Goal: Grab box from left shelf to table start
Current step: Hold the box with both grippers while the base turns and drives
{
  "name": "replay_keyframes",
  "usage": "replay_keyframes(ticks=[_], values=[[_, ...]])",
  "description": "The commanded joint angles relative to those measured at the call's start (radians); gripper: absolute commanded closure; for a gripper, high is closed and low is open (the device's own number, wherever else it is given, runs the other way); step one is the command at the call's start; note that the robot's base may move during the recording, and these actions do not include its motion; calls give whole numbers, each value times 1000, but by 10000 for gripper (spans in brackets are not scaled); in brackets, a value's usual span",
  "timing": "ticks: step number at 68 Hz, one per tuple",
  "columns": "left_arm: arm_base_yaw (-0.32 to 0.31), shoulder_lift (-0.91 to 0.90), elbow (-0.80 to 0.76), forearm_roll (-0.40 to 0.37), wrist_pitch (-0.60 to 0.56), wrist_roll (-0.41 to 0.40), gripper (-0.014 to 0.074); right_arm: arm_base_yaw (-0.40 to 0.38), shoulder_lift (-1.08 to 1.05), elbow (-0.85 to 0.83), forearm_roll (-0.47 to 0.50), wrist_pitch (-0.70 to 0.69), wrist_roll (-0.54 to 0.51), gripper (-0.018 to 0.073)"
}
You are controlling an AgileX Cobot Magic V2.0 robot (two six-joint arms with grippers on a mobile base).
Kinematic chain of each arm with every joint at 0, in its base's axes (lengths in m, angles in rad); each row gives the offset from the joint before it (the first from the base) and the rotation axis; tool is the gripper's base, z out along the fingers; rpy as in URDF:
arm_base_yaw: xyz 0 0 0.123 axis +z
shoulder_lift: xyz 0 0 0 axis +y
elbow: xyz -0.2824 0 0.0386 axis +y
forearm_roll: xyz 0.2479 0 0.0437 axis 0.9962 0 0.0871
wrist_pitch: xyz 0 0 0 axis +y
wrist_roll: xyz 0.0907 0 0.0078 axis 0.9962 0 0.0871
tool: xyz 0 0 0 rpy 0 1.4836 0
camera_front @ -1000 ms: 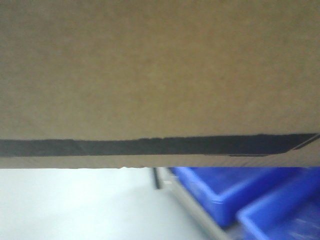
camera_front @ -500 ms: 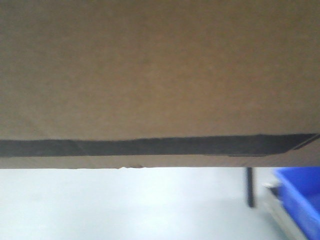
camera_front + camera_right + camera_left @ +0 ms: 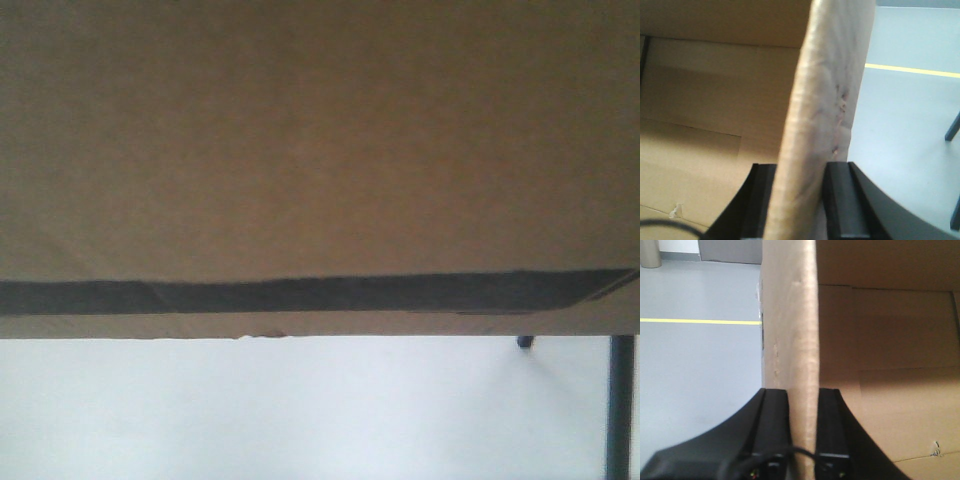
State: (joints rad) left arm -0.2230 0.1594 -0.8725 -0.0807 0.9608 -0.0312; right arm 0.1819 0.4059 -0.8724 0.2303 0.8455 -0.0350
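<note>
Right now the box (image 3: 320, 140) fills the upper two-thirds of the front view. Its black strip (image 3: 320, 293) runs L-R near the lower edge, so the long axis lies across the frame. It rests on no shelf or bench in view; there's pale floor (image 3: 250, 410) under it and a dark post (image 3: 620, 410) at lower right.

At bottom centre of the left wrist view, the left pincer (image 3: 804, 392) is clenched on one upright cardboard wall, a finger on each side. Box interior is at frame right, yellow line (image 3: 700, 320) at frame left.

At bottom centre of its own view, the right pincer (image 3: 801, 167) is clamped the same way on the opposite wall, interior at frame left.

So the box spans betw. the two pincers and neither arm is nearer. Set-down prob. needs both arms moving together, kept level. No bench in sight.
</note>
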Motion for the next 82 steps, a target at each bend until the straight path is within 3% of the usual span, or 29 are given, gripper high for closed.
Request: replay_keyframes(ticks=[1,82], values=[[-9,11,-38,-87,-200,-2,689,4,11,-31,13,-125,-8,497],[-6,11,-38,-88,-202,-2,689,4,11,-31,13,-125,-8,497]])
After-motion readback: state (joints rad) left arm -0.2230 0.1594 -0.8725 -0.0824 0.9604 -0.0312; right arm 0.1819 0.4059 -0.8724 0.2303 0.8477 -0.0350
